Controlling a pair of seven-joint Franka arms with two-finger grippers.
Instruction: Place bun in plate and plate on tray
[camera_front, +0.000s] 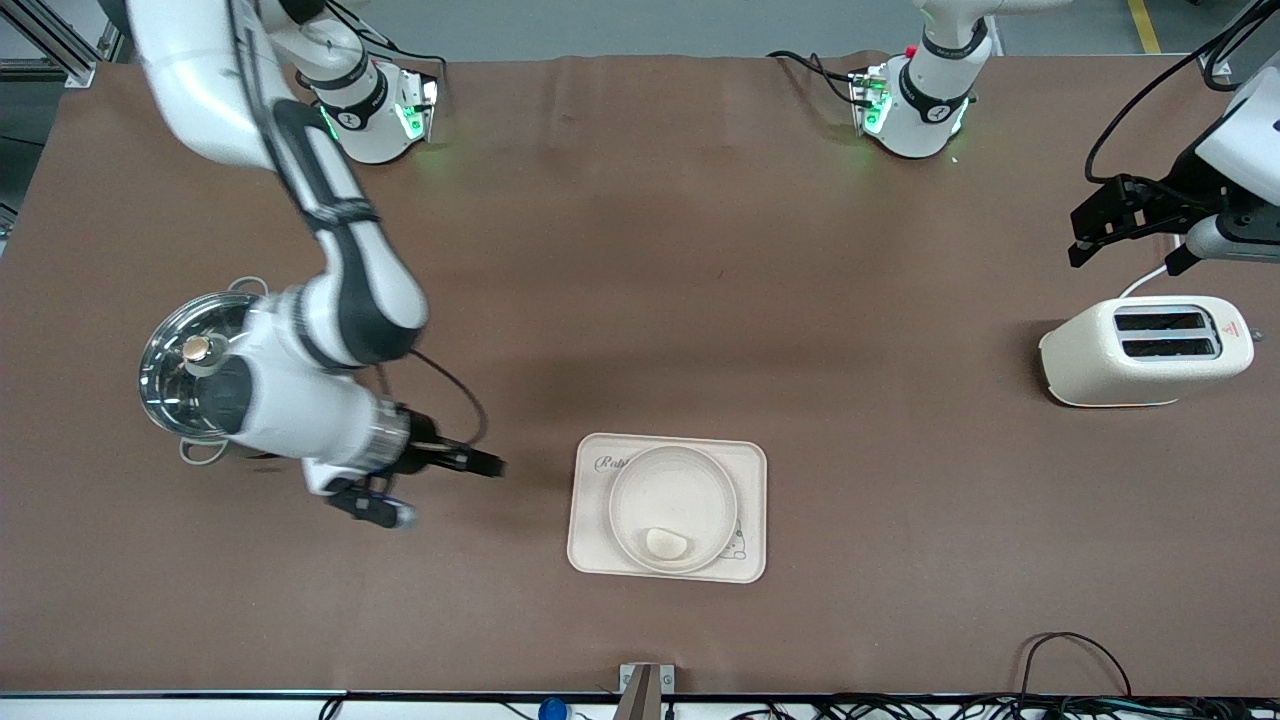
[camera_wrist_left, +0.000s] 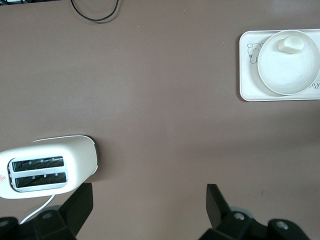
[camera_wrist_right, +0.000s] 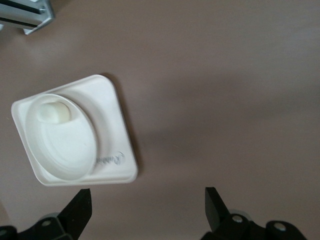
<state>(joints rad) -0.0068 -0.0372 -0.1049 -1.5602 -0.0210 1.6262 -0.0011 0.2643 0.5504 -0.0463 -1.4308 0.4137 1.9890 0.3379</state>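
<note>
The cream tray (camera_front: 590, 540) with "Rabbit" lettering lies near the table's front edge. The round plate (camera_front: 670, 490) sits on it, and the pale bun (camera_front: 667, 544) lies in the plate at its front rim. My right gripper (camera_front: 455, 492) is open and empty, well above the table beside the tray toward the right arm's end. Its wrist view (camera_wrist_right: 147, 207) shows the tray (camera_wrist_right: 112, 115), plate (camera_wrist_right: 65, 145) and bun (camera_wrist_right: 54, 112). My left gripper (camera_front: 1085, 235) is open and empty, up over the table by the toaster. Its wrist view (camera_wrist_left: 148, 205) shows the tray (camera_wrist_left: 250, 75), plate (camera_wrist_left: 287, 70) and bun (camera_wrist_left: 290, 44).
A cream two-slot toaster (camera_front: 1145, 350) stands at the left arm's end, and it also shows in the left wrist view (camera_wrist_left: 47, 167). A steel pot with a lid (camera_front: 195, 365) stands at the right arm's end, partly under the right arm. Cables run along the front edge.
</note>
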